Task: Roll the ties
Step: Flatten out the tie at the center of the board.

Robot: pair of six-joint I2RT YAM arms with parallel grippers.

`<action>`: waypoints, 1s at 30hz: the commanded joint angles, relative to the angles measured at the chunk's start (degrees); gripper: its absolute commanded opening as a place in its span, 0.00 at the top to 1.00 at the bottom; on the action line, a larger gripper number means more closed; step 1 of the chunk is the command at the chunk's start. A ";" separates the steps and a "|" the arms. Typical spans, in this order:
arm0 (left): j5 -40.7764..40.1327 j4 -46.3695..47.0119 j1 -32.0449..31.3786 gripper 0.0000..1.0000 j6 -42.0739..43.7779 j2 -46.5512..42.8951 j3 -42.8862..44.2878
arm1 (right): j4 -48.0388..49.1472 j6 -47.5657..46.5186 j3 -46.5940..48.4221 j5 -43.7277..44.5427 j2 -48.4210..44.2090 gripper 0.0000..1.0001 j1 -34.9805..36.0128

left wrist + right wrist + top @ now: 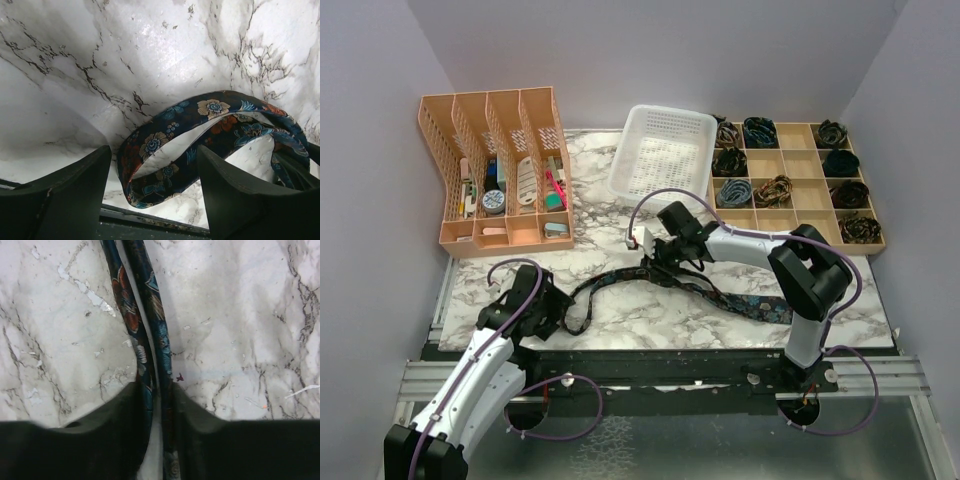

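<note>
One tie (750, 303), dark with a blue and red floral print, lies stretched across the marble board (650, 325) from near left to right. Its folded end (210, 107) forms a loop on the board, resting between the fingers of my left gripper (152, 190), which is open and not pinching it. Further along, my right gripper (157, 405) is low over the board and closing on two parallel strands of the tie (129, 305). Its fingertips stand on both sides of them. In the top view the right gripper (655, 258) sits mid-board and the left gripper (548, 312) near the front left corner.
A wooden compartment tray (790, 150) holding several rolled ties stands at the back right. Beside it is a white plastic basket (665, 150), and a peach file organizer (500, 170) is at the back left. The board's near edge (150, 217) lies just under the left fingers.
</note>
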 commanded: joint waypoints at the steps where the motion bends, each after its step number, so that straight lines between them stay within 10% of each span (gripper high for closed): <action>1: 1.34 2.37 -0.06 0.33 -3.14 0.83 -1.74 | 0.49 2.50 -1.62 3.29 -1.86 0.71 0.39; 9: 2.23 9.26 -0.06 0.58 -0.44 4.57 -3.45 | 9.79 6.35 -7.83 13.59 -7.13 0.98 2.34; 17: -3.12 20.55 -0.06 0.97 12.29 6.60 2.83 | 23.79 6.64 -15.20 30.21 -13.63 0.99 3.84; 30: -23.66 25.62 -0.06 0.99 38.45 13.15 12.52 | 45.61 2.84 -21.27 47.99 -9.55 0.99 15.94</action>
